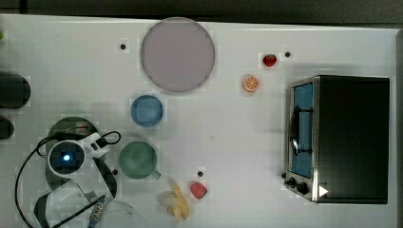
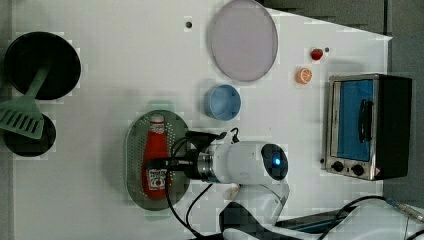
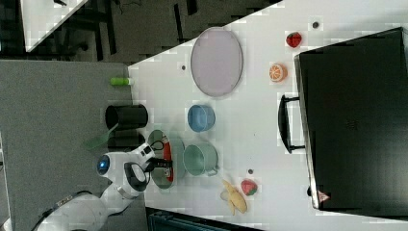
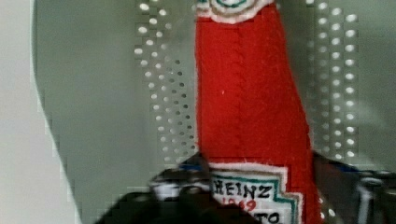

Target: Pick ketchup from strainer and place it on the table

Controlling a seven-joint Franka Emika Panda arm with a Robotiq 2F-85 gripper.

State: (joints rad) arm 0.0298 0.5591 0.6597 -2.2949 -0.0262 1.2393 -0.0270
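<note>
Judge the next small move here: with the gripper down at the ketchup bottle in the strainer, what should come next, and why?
Probably close the fingers on the ketchup bottle, then lift. The bottle lies flat in the pale green strainer, cap toward the left view's top, and the gripper sits at its body beside the label. The wrist view shows the bottle centred with a dark finger on either side, though whether they already clamp it is unclear.

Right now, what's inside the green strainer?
The ketchup lies lengthwise in the strainer, cap away from the label end. The tool covers part of its label and the perforated bottom.
</note>
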